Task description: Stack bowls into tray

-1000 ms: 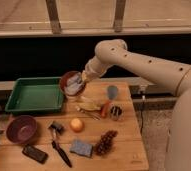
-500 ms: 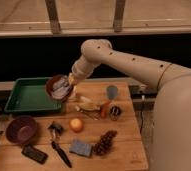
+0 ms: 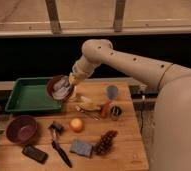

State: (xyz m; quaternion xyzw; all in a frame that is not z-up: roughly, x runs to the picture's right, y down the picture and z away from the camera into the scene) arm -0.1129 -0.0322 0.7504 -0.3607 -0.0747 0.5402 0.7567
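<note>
Gripper (image 3: 70, 81) is clamped on the rim of the small bowl (image 3: 59, 89). The bowl hangs tilted with its pale inside facing out, so it's carried by one edge, not cupped. It sits just below the gripper, over the near-side wall of the tray (image 3: 26, 95); can't tell if it touches the wall. The tray floor beyond the gripper shows nothing in it, so my guess is that's the drop zone. Orange (image 3: 76, 124) lies below the gripper and grey cup (image 3: 112, 92) beside it on the arm side, both off the path. Big bowl (image 3: 21, 129) is farthest, well below the gripper, upright on the table (image 3: 124, 150), outside the tray. Risk: small bowl in first means the big one won't nest.
</note>
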